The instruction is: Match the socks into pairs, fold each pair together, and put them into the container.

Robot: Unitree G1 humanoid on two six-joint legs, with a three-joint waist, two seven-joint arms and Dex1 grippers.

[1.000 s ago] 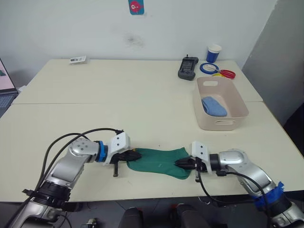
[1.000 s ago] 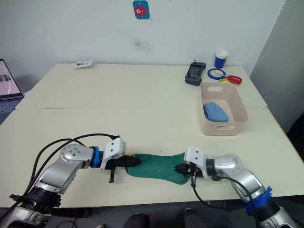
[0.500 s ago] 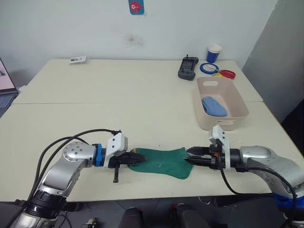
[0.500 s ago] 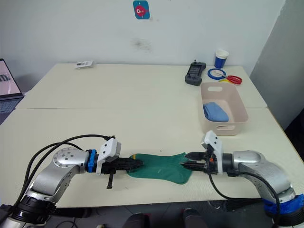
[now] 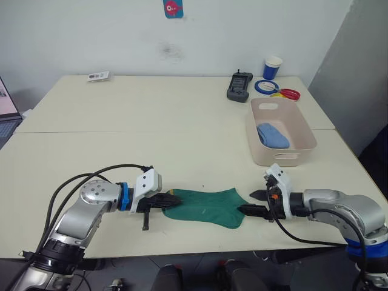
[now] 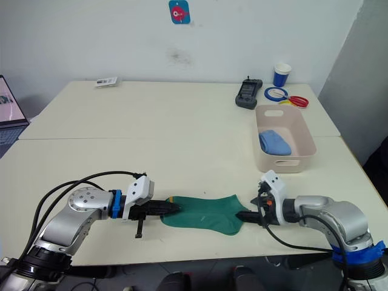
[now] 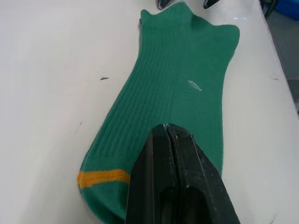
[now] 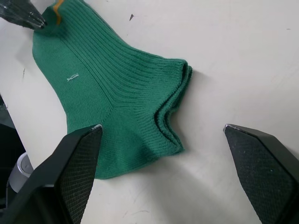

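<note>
A dark green sock (image 5: 206,206) with a yellow stripe lies flat near the table's front edge. My left gripper (image 5: 171,200) is shut and empty just above its striped end, and the black fingers (image 7: 167,154) press together over the fabric. My right gripper (image 5: 252,202) stands open just off the sock's other end. Its fingers (image 8: 79,168) spread wide on either side of the sock's layered edge (image 8: 173,116) without touching it. The pale pink container (image 5: 301,130) stands at the right rear with a folded light blue sock (image 5: 273,135) inside.
Behind the container are a blue-and-white cup (image 5: 273,68), a black handheld device (image 5: 240,86), and blue (image 5: 266,87) and red (image 5: 291,94) tape rings. A small card (image 5: 99,76) lies at the far left. A laptop edge (image 5: 5,115) shows at the left.
My right gripper has let go of the green sock's end, opened wide and drawn back a little to the right. The left gripper stays shut and empty over the striped end.
</note>
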